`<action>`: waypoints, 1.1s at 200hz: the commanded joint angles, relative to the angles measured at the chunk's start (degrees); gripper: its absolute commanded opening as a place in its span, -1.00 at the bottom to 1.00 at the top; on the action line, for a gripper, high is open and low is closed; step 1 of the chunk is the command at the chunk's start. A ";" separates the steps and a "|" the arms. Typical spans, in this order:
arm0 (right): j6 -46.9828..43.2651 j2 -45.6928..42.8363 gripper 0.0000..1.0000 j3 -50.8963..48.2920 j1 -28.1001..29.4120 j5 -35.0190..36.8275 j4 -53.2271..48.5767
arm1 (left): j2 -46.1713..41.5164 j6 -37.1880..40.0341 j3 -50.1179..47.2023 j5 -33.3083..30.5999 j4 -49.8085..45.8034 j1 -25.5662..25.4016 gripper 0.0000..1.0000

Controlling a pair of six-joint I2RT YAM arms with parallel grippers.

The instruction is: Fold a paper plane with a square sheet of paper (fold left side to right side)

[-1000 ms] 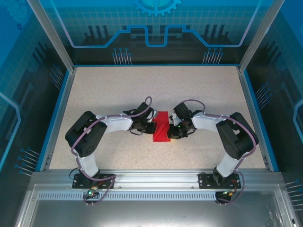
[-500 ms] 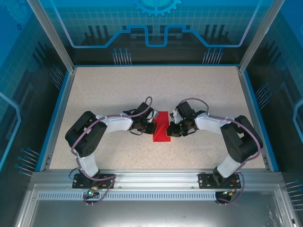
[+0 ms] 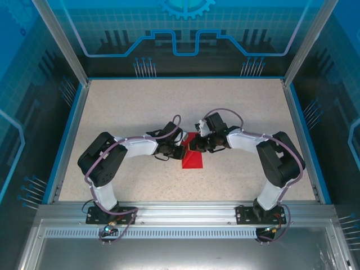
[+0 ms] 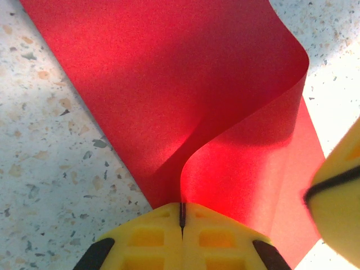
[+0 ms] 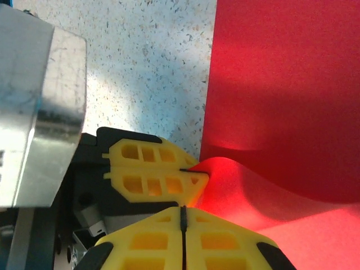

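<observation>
Two pairs of jaws meet over the square sheet of paper (image 3: 193, 161), which lies at the middle of the speckled worktop (image 3: 129, 107). The left jaws are closed on the sheet's left edge. Seen from the left wrist, the red paper runs straight into their seam and rises in a soft curl above the part lying flat beneath. That pinch likely serves to hold the sheet in place. The right jaws are pressed together just beside the left ones, at the raised ridge — whether they hold any paper cannot be told; they are moving up and to the left.
</observation>
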 commanded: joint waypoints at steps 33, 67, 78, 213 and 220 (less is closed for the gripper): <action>-0.49 4.03 -0.86 2.78 1.50 0.41 -2.00 | 2.62 1.40 0.67 0.08 -2.65 -0.46 -0.98; -1.90 5.18 -0.86 3.22 1.77 2.02 -4.32 | 2.89 1.59 0.99 0.17 -2.98 -0.60 -0.98; -2.35 5.44 -0.86 3.30 1.86 2.49 -5.02 | 2.97 1.57 1.02 0.14 -3.13 -0.73 -0.97; -5.26 6.77 -0.86 3.19 2.02 6.49 -9.87 | 3.78 2.54 1.93 0.04 -4.50 -0.98 -0.97; -5.41 6.64 -0.86 3.21 2.03 6.67 -10.12 | 3.77 2.54 1.91 -0.01 -4.59 -1.00 -0.97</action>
